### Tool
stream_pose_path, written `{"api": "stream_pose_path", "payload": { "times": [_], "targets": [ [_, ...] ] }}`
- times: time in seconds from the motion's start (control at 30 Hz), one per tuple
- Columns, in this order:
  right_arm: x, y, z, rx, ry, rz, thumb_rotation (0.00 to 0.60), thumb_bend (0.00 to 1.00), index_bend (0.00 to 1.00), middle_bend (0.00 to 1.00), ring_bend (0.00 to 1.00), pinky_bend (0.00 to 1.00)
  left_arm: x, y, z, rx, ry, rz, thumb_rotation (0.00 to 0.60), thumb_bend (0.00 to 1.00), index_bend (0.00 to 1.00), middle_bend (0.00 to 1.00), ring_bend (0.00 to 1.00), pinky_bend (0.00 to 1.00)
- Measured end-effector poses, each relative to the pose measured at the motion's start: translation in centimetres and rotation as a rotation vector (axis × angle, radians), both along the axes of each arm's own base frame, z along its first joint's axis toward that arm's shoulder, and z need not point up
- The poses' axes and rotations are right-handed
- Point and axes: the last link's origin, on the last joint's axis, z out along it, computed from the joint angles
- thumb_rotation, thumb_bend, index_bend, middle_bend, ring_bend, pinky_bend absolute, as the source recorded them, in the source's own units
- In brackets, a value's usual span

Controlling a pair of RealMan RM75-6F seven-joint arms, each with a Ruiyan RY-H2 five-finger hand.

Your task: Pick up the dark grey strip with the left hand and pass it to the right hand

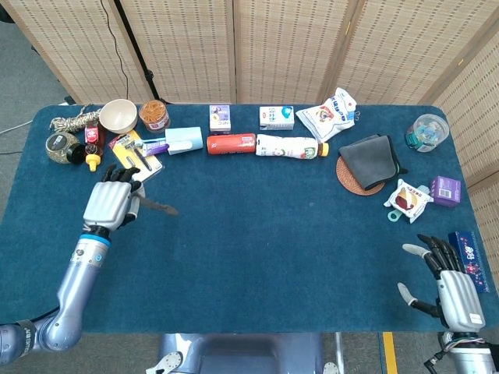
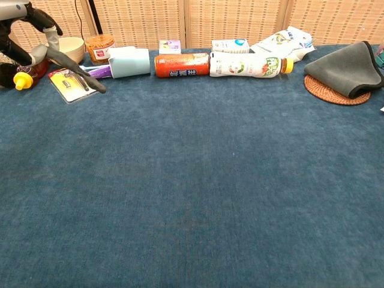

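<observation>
My left hand [image 1: 113, 204] holds the dark grey strip [image 1: 158, 206] above the left part of the blue table. The strip sticks out to the right of the hand, its free end hanging slightly down. In the chest view the left hand [image 2: 27, 27] is at the top left corner, with the strip [image 2: 78, 69] slanting down to the right, well above the cloth. My right hand [image 1: 448, 284] is at the table's near right corner, fingers spread, holding nothing. The chest view does not show it.
Along the far edge lie a bowl [image 1: 118, 115], a jar [image 1: 154, 115], a carded tool [image 1: 136, 156], a light blue cup [image 1: 183, 140], a red can [image 1: 231, 144], a white bottle [image 1: 288, 146] and a grey cloth on a coaster [image 1: 368, 160]. Small packets [image 1: 409, 200] sit at right.
</observation>
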Motion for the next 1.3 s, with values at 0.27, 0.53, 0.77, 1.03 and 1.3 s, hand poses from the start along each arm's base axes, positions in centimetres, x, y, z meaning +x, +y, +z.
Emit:
{"api": "stream_pose_path", "payload": {
  "times": [0.27,0.53,0.77,1.03,1.3],
  "targets": [
    [1.4,-1.1,0.0,0.03,-0.072,0.041,0.6,0.31,0.27,0.15,0.07,0.0,3.1,0.5,0.1,-0.021,0.0,-0.059,0.6,0.6,0.72,0.2,0.15,0.05],
    [2.3,-2.1,-0.5,0.076,-0.125,0.063,0.6,0.31,0.29,0.17,0.1,0.0,5.2,0.8,-0.2,-0.04,-0.027,-0.078,0.6,0.6,0.72,0.2,0.15,0.05],
    [3.2,-3.0,-1.1,0.105,-0.175,0.075,0.6,0.31,0.33,0.19,0.14,0.04,7.1,0.8,-0.7,-0.064,-0.053,-0.101,0.6,0.6,0.72,0.2,0.15,0.05],
    [4.7,-4.7,-2.2,0.142,-0.238,0.09,0.6,0.31,0.36,0.19,0.14,0.04,9.6,0.9,-1.3,-0.086,-0.086,-0.113,0.6,0.6,0.72,0.2,0.15,0.05],
    [6.3,-6.1,-3.7,0.184,-0.291,0.105,0.6,0.31,0.38,0.19,0.14,0.04,12.2,1.1,-1.6,-0.104,-0.123,-0.11,0.6,0.6,0.72,0.2,0.15,0.05]
  ]
}}
